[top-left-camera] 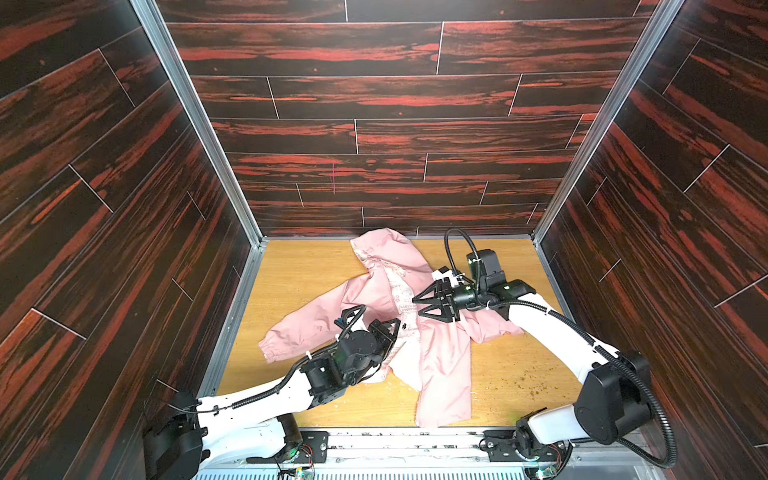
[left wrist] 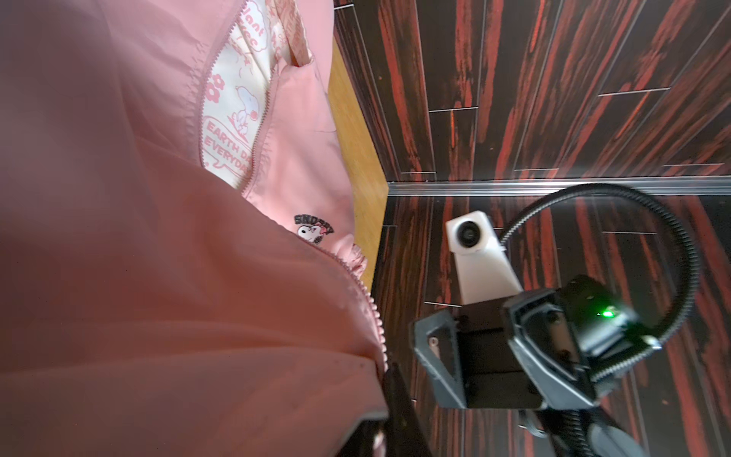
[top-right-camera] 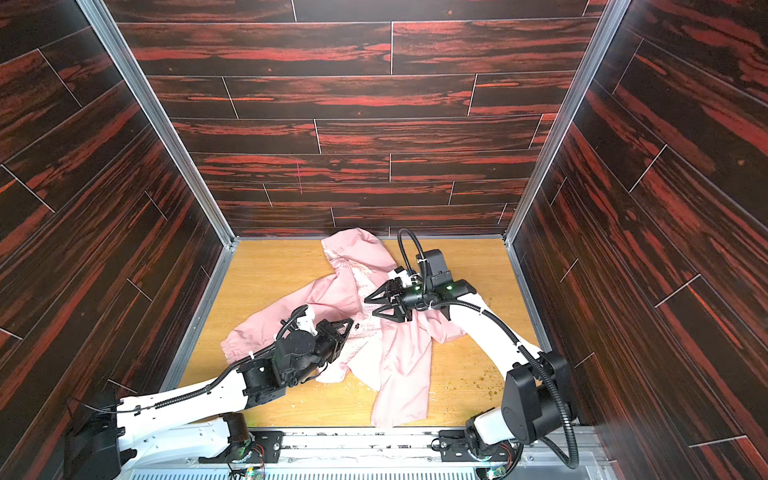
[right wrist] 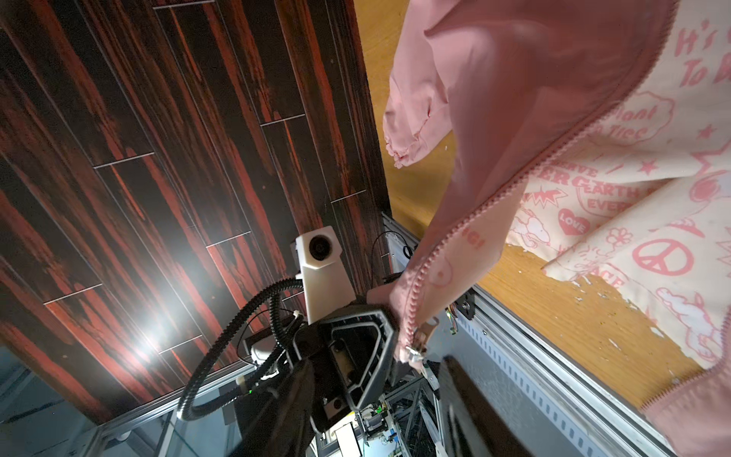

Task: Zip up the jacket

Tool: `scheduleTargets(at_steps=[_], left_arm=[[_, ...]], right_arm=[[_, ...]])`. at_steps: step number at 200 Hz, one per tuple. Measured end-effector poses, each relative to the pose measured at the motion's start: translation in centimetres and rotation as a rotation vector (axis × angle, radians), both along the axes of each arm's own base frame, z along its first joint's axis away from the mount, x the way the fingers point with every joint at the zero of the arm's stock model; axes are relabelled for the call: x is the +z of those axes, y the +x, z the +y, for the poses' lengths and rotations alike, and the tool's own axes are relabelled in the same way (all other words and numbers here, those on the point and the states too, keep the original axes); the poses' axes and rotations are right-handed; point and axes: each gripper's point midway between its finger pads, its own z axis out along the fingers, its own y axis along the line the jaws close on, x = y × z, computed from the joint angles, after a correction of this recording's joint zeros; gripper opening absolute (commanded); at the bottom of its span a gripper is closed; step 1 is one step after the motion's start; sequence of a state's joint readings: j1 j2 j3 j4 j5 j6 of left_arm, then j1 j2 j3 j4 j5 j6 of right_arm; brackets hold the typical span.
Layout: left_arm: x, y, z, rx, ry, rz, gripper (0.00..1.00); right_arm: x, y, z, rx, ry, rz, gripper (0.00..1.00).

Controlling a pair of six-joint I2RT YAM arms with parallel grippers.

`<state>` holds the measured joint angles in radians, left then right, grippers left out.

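Left pincer is clenched on the jacket. It grips the lower end of one pink front edge and holds it up off the table, near the table's middle. The jacket lies unzipped across the middle of the table, printed lining showing, with the hood towards the table's far edge. One front panel reaches the table's near edge. Right pincer hangs released above the middle of the table, jaws spread, nothing between them.

Risks: The two rows of teeth are apart, so the loose end must be fed into the slider; a misaligned feed would likely jam it. Thin cloth bunched at the slider could be drawn in. If the right pincer closes on fabric rather than the pull, it may tug the edge out of the left pincer's hold.

Views: Only the right wrist view shows the metal slider, just beside the left pincer's finger; both top views are too coarse for it. The left wrist view alone shows the small dog badge. The top views alone show both sleeves and the crumbs towards the table's right edge.
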<state>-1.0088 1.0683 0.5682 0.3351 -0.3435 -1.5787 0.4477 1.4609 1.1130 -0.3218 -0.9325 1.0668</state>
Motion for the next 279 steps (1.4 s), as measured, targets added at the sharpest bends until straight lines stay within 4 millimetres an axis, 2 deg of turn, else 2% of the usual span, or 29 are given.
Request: scheduleTargets(at_steps=[23,43,83,125,142,217,279], left_arm=[[0.3,-0.1,0.1,-0.003,-0.026,-0.011,0.00],[0.9,-0.1,-0.2,-0.017,-0.056,-0.024,0.00],[1.8,0.1,-0.7,-0.045,-0.101,-0.045,0.00],[1.4,0.6,-2.0,-0.070,-0.113,-0.041,0.00],[1.6,0.9,-2.3,-0.073,-0.124,-0.044,0.00],[3.9,1.1,-2.8,-0.084,-0.186,-0.081,0.00],[3.2,1.5,-3.4,-0.087,-0.182,-0.070,0.00]], right_arm=[[-0.9,-0.2,0.1,0.001,0.018,0.023,0.36],[-0.7,-0.1,0.2,0.005,0.032,0.002,0.27],[0.2,-0.3,0.1,0.018,0.050,-0.055,0.20],[0.9,-0.4,0.2,0.023,0.066,-0.074,0.20],[1.2,-0.6,0.2,0.027,0.071,-0.079,0.23],[1.2,-0.8,0.0,0.019,0.057,-0.076,0.24],[1.3,-0.8,0.1,0.021,0.061,-0.078,0.15]])
